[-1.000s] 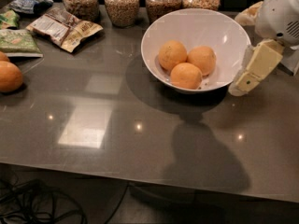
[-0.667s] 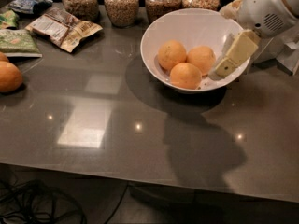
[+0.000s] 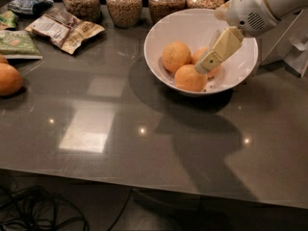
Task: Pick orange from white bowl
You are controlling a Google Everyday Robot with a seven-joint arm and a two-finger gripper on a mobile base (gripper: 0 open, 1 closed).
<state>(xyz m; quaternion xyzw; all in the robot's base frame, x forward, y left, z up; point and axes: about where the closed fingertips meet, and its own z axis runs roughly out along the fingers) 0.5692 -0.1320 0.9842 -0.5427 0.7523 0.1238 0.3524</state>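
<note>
The white bowl (image 3: 188,24) stands on the dark table at the back right. Three oranges lie in it: one at the left (image 3: 175,56), one at the front (image 3: 189,78), and one behind (image 3: 201,53) that the gripper partly hides. My gripper (image 3: 207,61) reaches in from the upper right, over the bowl. Its cream tip is just above the gap between the front orange and the rear one. It holds nothing that I can see.
Another orange (image 3: 8,79) lies on the table at the far left edge. Several glass jars of grain (image 3: 124,4) stand in a row behind the bowl. Snack packets (image 3: 65,28) lie at the back left. A white object (image 3: 288,42) stands right of the bowl.
The gripper has moved left, from outside the bowl's right rim to inside the bowl above the oranges. The oranges and the bowl have not moved.
</note>
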